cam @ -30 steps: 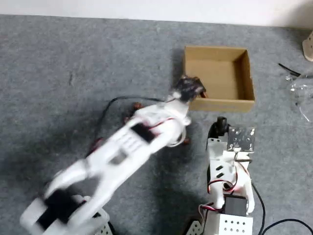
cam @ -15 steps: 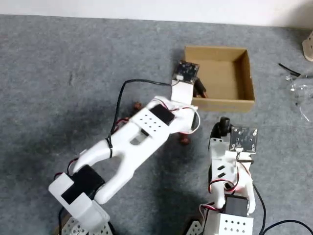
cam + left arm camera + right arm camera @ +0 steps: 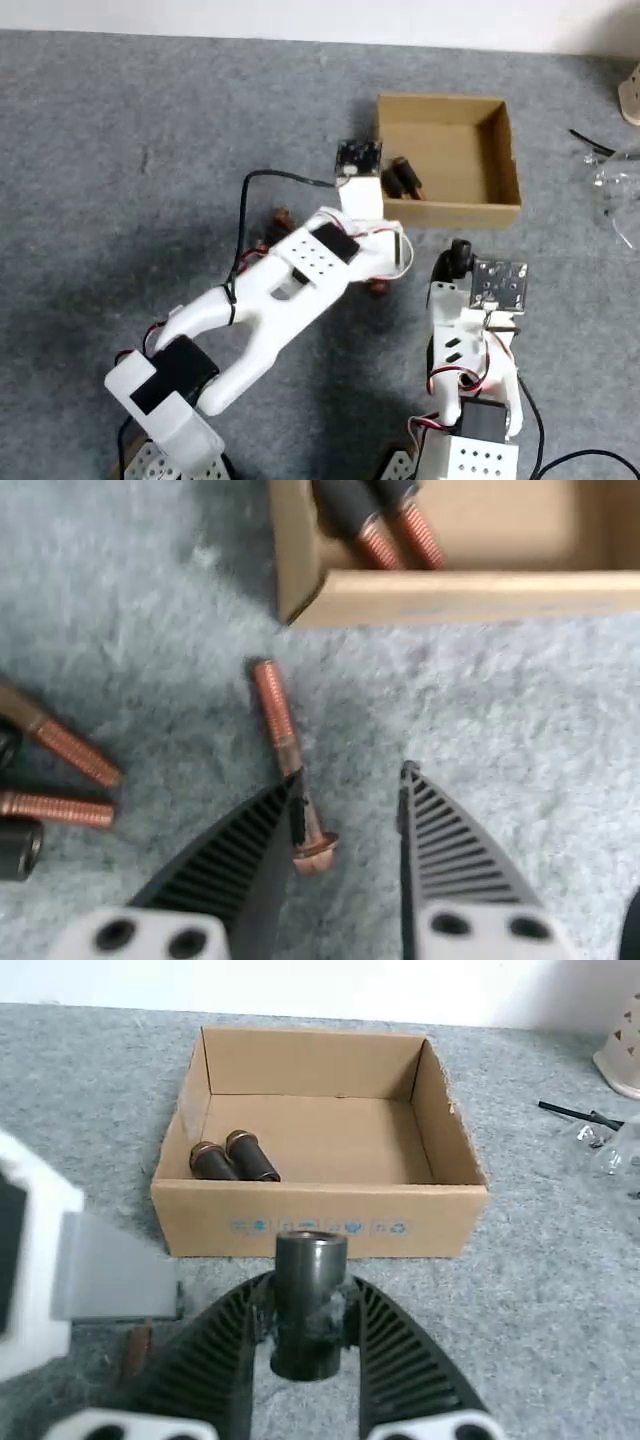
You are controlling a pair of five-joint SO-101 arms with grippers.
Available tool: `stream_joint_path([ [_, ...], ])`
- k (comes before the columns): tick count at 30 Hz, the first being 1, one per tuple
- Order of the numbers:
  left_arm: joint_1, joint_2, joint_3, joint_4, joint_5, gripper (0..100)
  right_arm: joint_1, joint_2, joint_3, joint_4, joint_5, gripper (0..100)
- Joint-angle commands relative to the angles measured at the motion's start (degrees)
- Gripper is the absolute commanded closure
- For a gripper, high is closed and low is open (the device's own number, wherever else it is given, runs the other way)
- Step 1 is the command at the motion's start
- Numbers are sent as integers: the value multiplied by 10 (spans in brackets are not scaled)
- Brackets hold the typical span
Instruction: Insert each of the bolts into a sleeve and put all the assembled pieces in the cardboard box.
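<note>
Clamp of right gripper (image 3: pixel 310 1288) on upright black sleeve (image 3: pixel 310 1256), jaws tight against both sides, just short of cardboard box (image 3: pixel 320 1222). Parted jaws on left gripper (image 3: pixel 350 777), nothing held, low over copper bolt (image 3: pixel 283 735) flat on grey carpet (image 3: pixel 520 710) near box corner. Two assembled pieces (image 3: pixel 235 1158) side by side inside box, near one corner. Two further bolts (image 3: pixel 65 750) and loose sleeve (image 3: pixel 15 848) on carpet nearby.

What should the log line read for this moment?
left tool open over loose bolt beside cardboard box | right tool shut on upright sleeve | box holds two assembled pieces
</note>
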Motion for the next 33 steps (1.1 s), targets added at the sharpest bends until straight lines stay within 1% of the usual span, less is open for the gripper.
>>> stream_joint_path([
  [1,10,-8,3,-9,9,856,7,-10,40,-24,-5,993],
  [4,7,-7,4,-7,9,856,7,-10,40,-24,-5,993],
  [9,5,-6,-12,30,10,856,6,-10,40,-24,-5,993],
  [12,1,31,-37,43,9,856,5,-10,40,-24,-5,993],
  [14,1,77,-77,74,9,856,5,-10,40,-24,-5,993],
  [18,1,157,-198,189,10,856,5,-10,40,-24,-5,993],
  [20,-1,195,-252,232,11,856,5,-10,40,-24,-5,993],
  [27,4,340,-382,302,22,857,5,-10,40,-24,-5,993],
  [31,-1,392,-461,366,39,864,5,-10,40,-24,-5,993],
  [33,-1,408,-493,395,37,925,5,-10,40,-24,-5,993],
])
